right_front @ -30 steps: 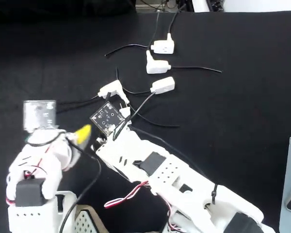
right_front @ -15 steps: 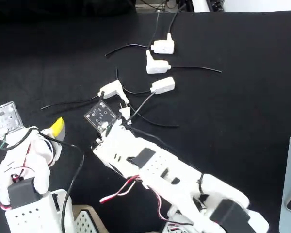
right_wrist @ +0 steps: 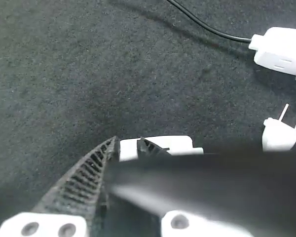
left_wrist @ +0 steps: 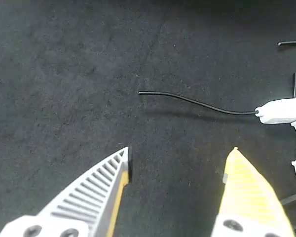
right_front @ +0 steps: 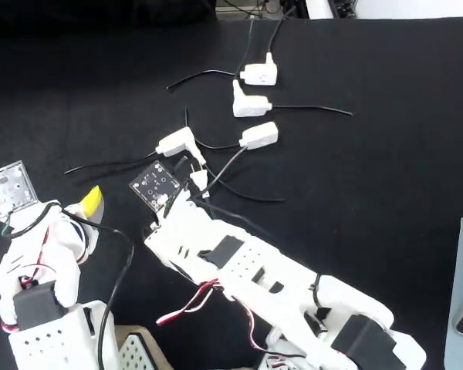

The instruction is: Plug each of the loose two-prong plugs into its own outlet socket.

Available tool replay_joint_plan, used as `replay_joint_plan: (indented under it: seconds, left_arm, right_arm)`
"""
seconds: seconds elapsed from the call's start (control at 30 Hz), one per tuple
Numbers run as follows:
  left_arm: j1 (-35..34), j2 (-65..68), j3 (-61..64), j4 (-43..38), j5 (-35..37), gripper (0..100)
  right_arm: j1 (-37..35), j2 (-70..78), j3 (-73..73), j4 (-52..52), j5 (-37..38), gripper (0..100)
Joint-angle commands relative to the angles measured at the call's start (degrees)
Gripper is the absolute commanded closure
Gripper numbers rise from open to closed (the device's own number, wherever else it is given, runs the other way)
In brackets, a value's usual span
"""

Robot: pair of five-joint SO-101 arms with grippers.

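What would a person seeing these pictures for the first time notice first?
The white right arm lies diagonally across the black table, the right gripper at the cluster of white plugs and cords mid-table. At the near left, the left gripper hangs open, one finger yellow.

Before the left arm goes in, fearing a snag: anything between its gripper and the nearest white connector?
Only the thin cable of the white connector lies between it and the left gripper; the right arm sits beside it.

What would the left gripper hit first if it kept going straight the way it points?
Probably the thin black cable lying ahead of the left gripper; depth is unclear, so the bare table might come first.
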Motion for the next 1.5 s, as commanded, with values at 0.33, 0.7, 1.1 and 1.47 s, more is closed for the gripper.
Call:
replay_joint_plan:
  seconds: [0.33, 0.7, 1.1, 1.47]
  left_arm:
    - [-0.3, -0.3, -0.5, -1.0, 0.4, 70]
    - [-0.3, -0.3, -0.5, -1.2, 0.4, 70]
    - [-0.3, -0.3, -0.5, -1.1, 0.4, 70]
    - [-0.3, -0.3, -0.1, -1.0, 0.4, 70]
  right_arm:
    - [-0.4, 7.3, -5.0, -2.9, -0.3, 98.7]
    - [3.1, 6.9, -5.1, 0.8, 3.1, 98.7]
    - [3.1, 17.5, -8.9, 0.8, 10.2, 98.7]
    - [3.2, 10.1, -9.5, 5.5, 9.8, 91.0]
